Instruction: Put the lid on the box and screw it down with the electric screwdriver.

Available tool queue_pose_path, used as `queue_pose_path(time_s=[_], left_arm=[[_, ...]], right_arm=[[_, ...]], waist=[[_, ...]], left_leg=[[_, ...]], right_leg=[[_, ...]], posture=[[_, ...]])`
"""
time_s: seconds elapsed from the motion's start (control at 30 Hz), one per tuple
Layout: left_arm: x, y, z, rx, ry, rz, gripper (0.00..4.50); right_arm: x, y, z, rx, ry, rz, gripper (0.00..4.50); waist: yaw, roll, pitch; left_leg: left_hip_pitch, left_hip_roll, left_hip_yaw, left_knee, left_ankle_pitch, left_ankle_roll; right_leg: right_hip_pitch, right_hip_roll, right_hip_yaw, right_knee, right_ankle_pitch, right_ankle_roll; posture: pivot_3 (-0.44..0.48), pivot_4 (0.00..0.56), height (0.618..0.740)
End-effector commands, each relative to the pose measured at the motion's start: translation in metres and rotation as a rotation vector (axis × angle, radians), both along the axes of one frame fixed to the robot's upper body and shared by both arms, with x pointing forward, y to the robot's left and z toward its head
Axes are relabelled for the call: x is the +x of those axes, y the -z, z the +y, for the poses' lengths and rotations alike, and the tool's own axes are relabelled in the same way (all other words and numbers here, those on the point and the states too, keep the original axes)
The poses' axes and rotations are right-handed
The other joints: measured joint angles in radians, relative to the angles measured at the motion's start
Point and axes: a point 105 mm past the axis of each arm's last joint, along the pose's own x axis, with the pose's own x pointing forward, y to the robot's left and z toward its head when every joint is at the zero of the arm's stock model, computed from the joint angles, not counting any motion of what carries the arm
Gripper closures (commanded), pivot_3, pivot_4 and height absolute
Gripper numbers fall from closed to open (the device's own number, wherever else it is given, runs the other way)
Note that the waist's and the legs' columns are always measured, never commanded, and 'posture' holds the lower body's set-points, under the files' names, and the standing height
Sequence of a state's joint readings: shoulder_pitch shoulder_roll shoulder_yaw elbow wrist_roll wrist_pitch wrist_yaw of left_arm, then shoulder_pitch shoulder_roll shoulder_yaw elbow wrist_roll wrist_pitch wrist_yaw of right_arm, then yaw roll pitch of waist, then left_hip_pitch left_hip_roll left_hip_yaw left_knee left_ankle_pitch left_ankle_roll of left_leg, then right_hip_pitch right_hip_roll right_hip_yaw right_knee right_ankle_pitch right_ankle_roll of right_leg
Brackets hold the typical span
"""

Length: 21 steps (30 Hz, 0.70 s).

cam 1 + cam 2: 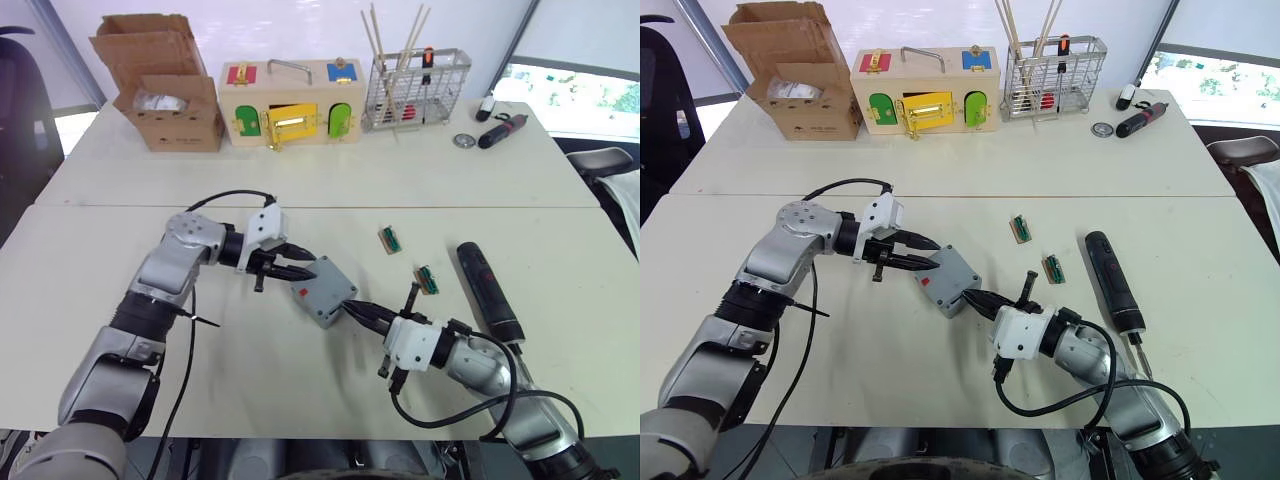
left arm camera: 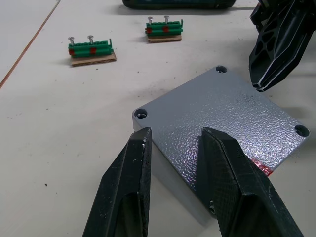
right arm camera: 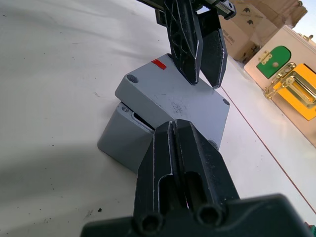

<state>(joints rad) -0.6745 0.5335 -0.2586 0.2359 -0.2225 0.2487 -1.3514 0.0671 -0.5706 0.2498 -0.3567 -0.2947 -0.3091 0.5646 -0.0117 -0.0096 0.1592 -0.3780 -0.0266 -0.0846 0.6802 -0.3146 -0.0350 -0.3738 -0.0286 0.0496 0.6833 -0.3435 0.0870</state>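
You have two white tables point(image 1: 150, 190) abutting; one lid point(image 2: 227, 118) askew on one box point(image 3: 123, 136); left gripper point(image 2: 173, 143) parted, empty; right gripper point(image 3: 180, 131) closed, empty.

Two pale cream, flat-topped counters point(image 1: 330, 180) stand pushed together, a straight seam point(image 1: 300, 207) running across between them. Beyond the far counter rises a plain whitish wall point(image 1: 290, 25), crossed by a slanting grey metal pole point(image 1: 68, 40) towards its left end. Right of the wall, a bright window point(image 1: 575, 95) lets in daylight. A black office chair point(image 1: 22, 90) stands left of the far counter.
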Motion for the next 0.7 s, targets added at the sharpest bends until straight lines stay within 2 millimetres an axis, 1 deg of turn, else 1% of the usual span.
queue_pose_path(time_s=[0.03,0.07,0.13,0.33,0.37,0.4,0.5,0.63,0.7], left_arm=[[-0.002,-0.004,0.0,-0.01,0.012,0.01,2.91],[-0.002,-0.005,0.0,-0.014,0.014,0.015,2.91],[-0.001,-0.015,0.001,-0.056,-0.007,0.023,2.91],[0.024,-0.055,0.013,-0.181,-0.142,0.008,2.91],[0.028,-0.059,0.016,-0.19,-0.161,0.005,2.91],[0.031,-0.058,0.019,-0.178,-0.18,-0.007,2.91],[0.036,-0.041,0.027,-0.089,-0.2,-0.046,2.91],[0.032,-0.021,0.027,-0.03,-0.176,-0.061,2.91],[0.033,-0.018,0.025,-0.043,-0.184,-0.059,3.44]], right_arm=[[0.002,-0.005,0.001,0.015,0.004,-0.026,4.48],[0.002,-0.005,0.001,0.014,0.007,-0.028,4.48],[0.004,-0.006,-0.001,0.011,0.013,-0.031,4.48],[0.004,-0.007,-0.002,0.013,0.021,-0.038,4.48],[0.004,-0.008,-0.002,0.014,0.021,-0.038,4.48],[0.004,-0.008,-0.002,0.015,0.021,-0.038,4.48],[0.002,-0.008,-0.002,0.016,0.019,-0.035,4.48],[0.002,-0.008,-0.002,0.019,0.019,-0.032,4.48],[0.002,-0.008,-0.002,0.02,0.02,-0.031,4.5]], waist=[[-0.001,0.0,0.0],[-0.001,0.0,0.0],[-0.001,0.0,0.0],[0.001,0.0,0.0],[0.0,0.0,0.0],[-0.002,0.0,0.0],[-0.004,0.0,0.0],[-0.003,0.0,0.0],[0.002,0.0,0.0]], left_leg=[[0.0,0.0,0.0,0.0,0.0,0.0],[0.0,0.0,0.0,0.0,0.0,0.0],[0.0,0.0,0.0,0.0,0.0,0.0],[0.0,0.0,0.0,0.0,0.0,0.0],[0.0,0.0,0.0,0.0,0.0,0.0],[0.0,0.0,0.0,0.0,0.0,0.0],[0.001,0.0,0.0,0.0,0.0,0.0],[0.001,0.0,0.0,-0.001,0.001,-0.001],[0.0,0.0,0.0,0.0,0.001,-0.001]], right_leg=[[0.0,0.0,0.0,0.0,0.0,0.0],[0.0,0.0,0.0,0.0,0.0,0.0],[0.0,0.0,0.0,0.0,0.0,0.0],[0.0,0.0,0.0,0.0,0.0,0.0],[0.0,0.0,0.0,0.0,0.0,0.0],[0.0,0.0,0.0,0.0,0.0,0.0],[0.0,0.0,0.0,0.0,0.0,0.0],[0.0,0.001,0.0,0.0,0.0,0.0],[0.0,0.0,0.0,0.0,0.0,0.0]], posture=[[0.0,0.15,0.74],[0.0,0.15,0.74],[0.0,0.15,0.74],[0.0,0.15,0.74],[0.0,0.15,0.74],[0.0,0.15,0.74],[0.0,0.15,0.74],[0.0,0.15,0.74],[0.0,0.15,0.74]])
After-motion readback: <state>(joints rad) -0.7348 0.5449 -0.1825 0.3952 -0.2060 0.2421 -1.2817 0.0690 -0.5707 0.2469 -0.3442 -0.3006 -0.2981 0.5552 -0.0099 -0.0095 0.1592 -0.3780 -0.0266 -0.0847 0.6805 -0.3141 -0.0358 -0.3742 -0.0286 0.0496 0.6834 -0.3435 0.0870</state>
